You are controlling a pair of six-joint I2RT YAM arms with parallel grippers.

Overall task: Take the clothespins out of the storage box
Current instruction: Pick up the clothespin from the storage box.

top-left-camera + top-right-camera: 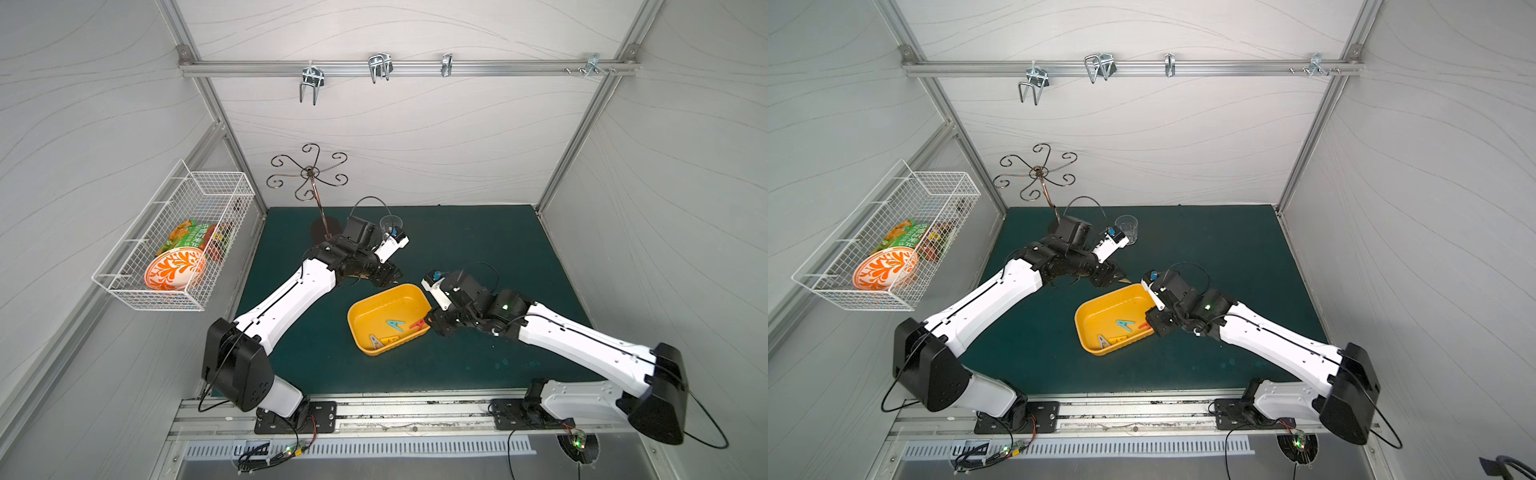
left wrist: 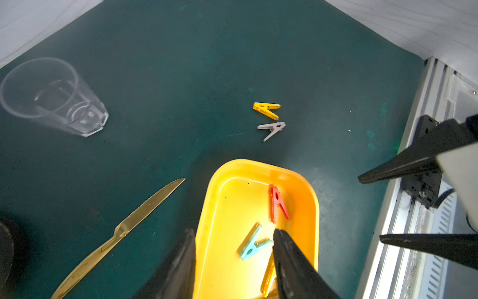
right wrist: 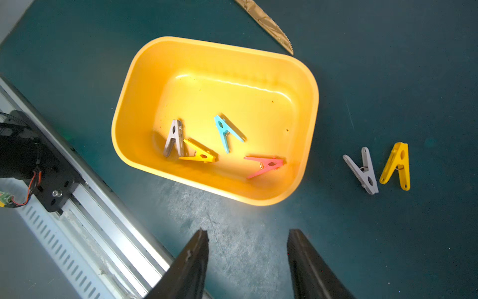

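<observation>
our left pincer [image 2: 232,230] hangs spread and empty, clear of the wall of the shallow yellow plastic storage box [image 3: 207,57]; closing here would nip nothing. our right pincer [image 3: 248,230], also spread and empty, hovers just beside the box, so both arms reaching in could clash. four clothespins lie inside; the grey clothespin [image 3: 174,138] touches the yellow clothespin [image 3: 198,152], so one may snag the other. two more lie out on the dark green surface [image 3: 388,77].
</observation>
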